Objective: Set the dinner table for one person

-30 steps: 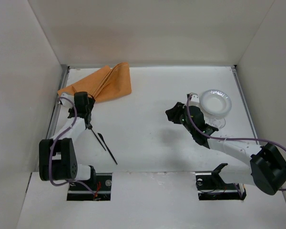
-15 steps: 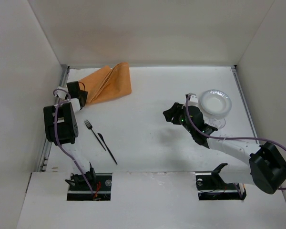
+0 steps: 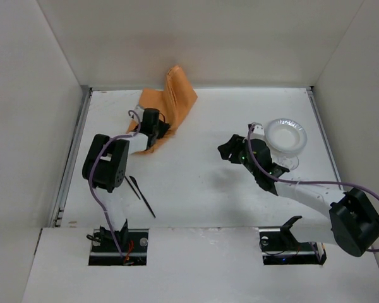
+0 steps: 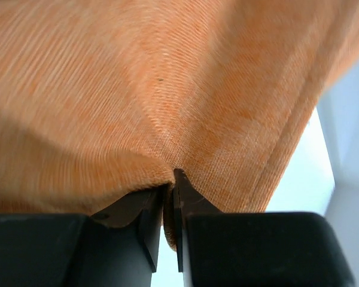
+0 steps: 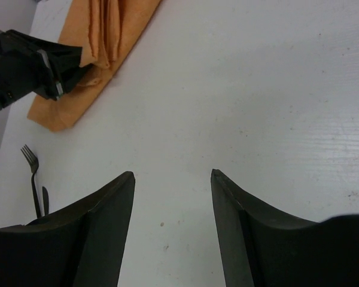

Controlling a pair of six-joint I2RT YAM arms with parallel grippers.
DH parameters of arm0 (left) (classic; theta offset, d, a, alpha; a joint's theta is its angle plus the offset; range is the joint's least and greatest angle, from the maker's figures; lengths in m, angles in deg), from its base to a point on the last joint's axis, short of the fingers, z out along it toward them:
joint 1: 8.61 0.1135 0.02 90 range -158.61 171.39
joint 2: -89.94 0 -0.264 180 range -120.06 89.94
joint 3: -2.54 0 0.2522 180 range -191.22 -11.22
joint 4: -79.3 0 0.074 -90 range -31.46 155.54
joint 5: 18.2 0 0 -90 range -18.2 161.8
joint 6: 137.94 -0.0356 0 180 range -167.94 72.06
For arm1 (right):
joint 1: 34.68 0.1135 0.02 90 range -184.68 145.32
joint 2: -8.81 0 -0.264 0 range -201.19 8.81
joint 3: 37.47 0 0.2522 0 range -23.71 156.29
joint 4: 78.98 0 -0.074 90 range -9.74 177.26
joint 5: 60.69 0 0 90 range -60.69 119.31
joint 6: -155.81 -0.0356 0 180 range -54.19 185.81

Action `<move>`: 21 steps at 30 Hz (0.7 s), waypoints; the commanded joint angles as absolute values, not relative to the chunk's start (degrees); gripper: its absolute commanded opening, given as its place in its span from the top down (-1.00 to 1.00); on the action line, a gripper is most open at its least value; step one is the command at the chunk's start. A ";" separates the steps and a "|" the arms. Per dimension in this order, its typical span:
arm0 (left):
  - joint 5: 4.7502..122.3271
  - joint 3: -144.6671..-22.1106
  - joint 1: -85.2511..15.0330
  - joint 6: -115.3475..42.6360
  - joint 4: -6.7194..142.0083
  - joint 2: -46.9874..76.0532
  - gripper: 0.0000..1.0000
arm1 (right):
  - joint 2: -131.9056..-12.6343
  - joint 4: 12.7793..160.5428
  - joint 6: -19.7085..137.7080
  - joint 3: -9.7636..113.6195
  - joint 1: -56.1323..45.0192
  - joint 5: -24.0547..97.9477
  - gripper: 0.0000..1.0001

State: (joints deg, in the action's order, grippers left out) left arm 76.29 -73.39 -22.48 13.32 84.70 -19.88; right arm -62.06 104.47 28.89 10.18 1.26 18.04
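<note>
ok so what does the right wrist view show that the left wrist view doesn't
Only right wrist: the right arm's open black fingers, a black fork and a dark knife tip beside it. Only left wrist: the weave and pinched fold of the orange cloth mat up close. Both: that mat and the left arm's black fingers shut on it.

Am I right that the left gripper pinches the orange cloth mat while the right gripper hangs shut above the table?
Not quite: the right wrist view shows the right gripper open. The left gripper does pinch the orange cloth mat.
</note>
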 commanded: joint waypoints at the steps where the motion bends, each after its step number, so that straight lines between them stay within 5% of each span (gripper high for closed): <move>1: 72.85 -70.90 -29.72 16.83 88.29 -20.89 0.83 | -60.71 107.12 28.99 10.31 -0.10 18.14 -0.20; 10: 76.19 -64.40 -46.79 27.38 99.28 -20.19 0.79 | -60.80 107.47 29.16 9.96 -1.24 18.67 -0.36; 17: 78.91 -57.11 -49.43 24.94 100.70 -8.52 0.24 | -62.46 108.88 29.25 9.69 -2.82 20.08 -0.39; 21: 78.40 -54.03 -49.87 20.11 97.63 -0.52 0.13 | -67.03 109.41 29.51 11.70 -3.61 22.26 -0.51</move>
